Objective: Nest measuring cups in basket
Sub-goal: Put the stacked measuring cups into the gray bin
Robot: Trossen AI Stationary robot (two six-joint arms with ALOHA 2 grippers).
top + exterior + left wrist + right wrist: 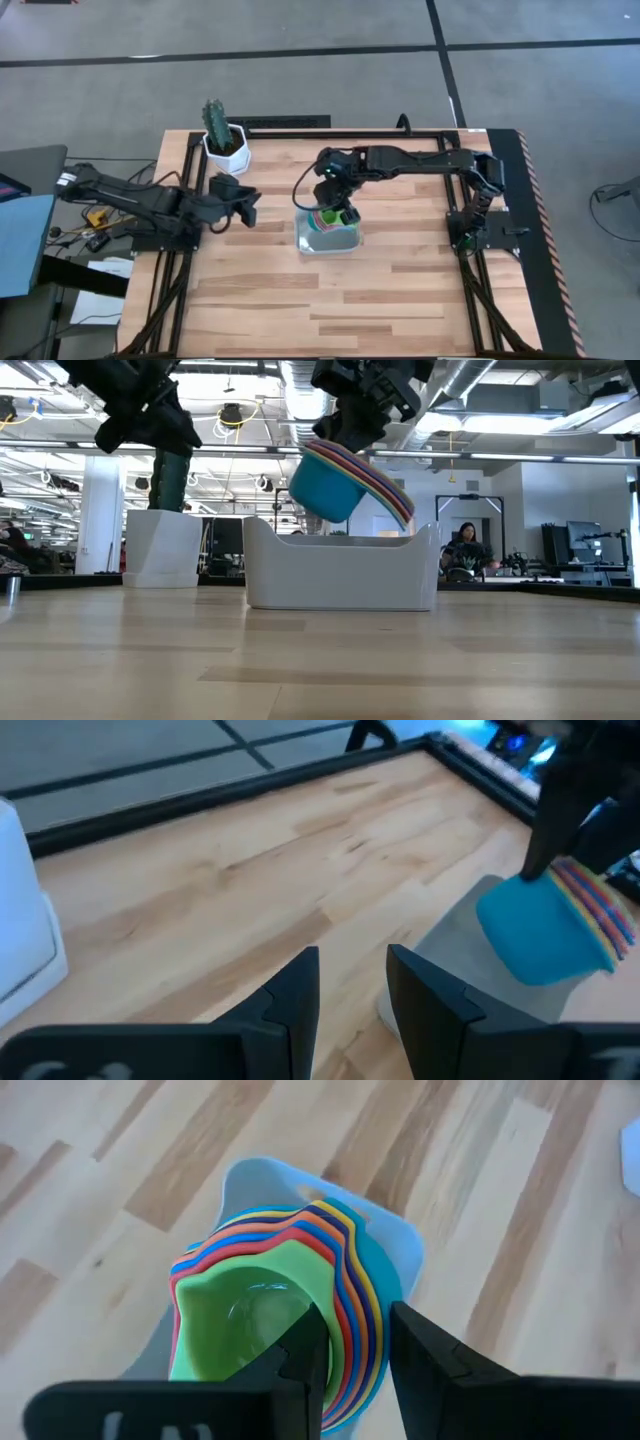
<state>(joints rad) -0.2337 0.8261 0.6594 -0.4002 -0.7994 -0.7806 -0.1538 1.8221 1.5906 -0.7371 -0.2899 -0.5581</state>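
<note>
One nested stack of measuring cups (350, 485) hangs tilted above the basket (340, 572), held clear of its rim in the low view, with the big teal cup outermost and the green one innermost. The basket sits near the middle of the table (400, 300), with bare wood on its near side.

The right gripper (355, 1350) is clenched on the stack, its fingers pinching the layered rims at one edge, one finger inside the green cup and the other outside the stack.

These cups look like thin, stiff plastic, so the stack is probably light but smooth. A pinch across several rims may let the inner cups slide or fan apart if the tilt grows. I would judge the rim or the flat handles the best places to hold, since the round bowls offer little for two fingers. The white basket also seems light and could skid if nudged.

Farther left, the left gripper (350, 995) waits above the table well apart from the basket, its fingers parted with nothing between them.

At the far left edge stands a white pot (228, 145) with a cactus (214, 118).
</note>
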